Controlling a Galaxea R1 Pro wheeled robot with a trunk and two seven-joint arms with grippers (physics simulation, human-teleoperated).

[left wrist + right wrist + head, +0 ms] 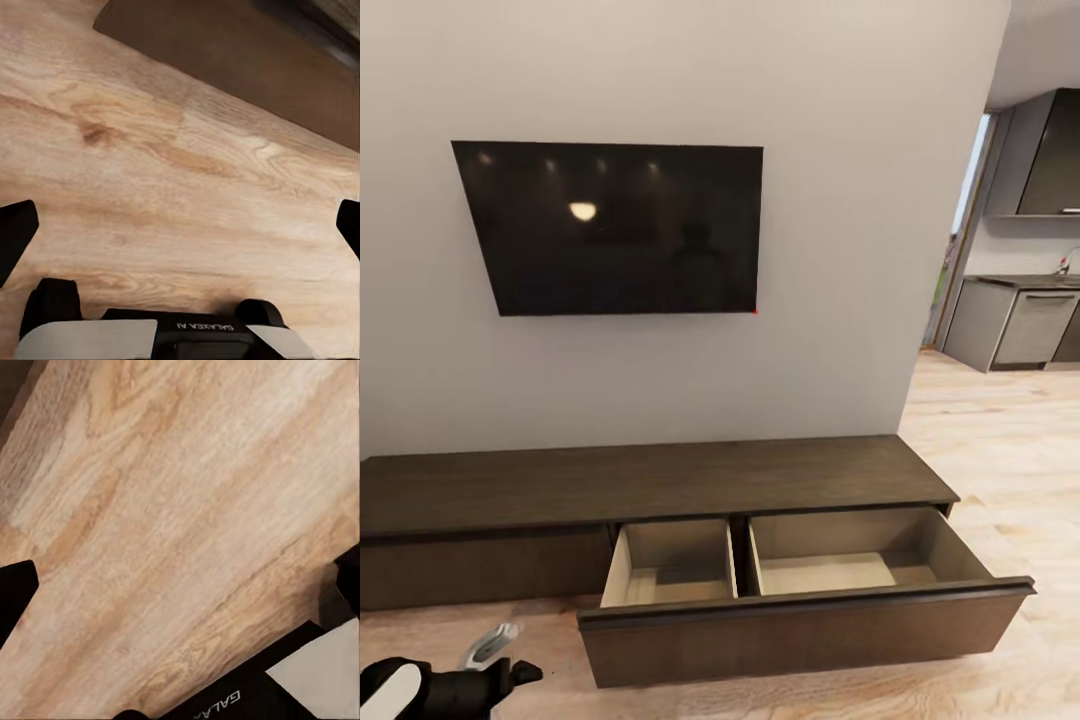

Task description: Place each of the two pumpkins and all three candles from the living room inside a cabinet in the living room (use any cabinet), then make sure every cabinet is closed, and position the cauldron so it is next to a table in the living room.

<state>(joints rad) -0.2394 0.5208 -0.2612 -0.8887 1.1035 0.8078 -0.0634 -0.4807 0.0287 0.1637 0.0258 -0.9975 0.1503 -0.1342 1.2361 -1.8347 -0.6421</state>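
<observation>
You face one cabinet, a long low dark-brown one standing against the grey wall, and its long side runs from your left to your right along that wall. One wide drawer is pulled out toward you; it has two pale beige compartments side by side, and both have nothing inside. The drawer front beside it at your left is shut. One black television hangs on the wall above the cabinet. At the far right you see the grey kitchen units through the opening. In the head view, part of your left arm shows at the lower left corner, over the wood floor. The left wrist view shows what the head view does not: the left claw has its fingers wide apart, with nothing between them, above the floor and near a dark brown panel. The right wrist view shows the right claw also spread wide and holding nothing, over bare floor boards.
</observation>
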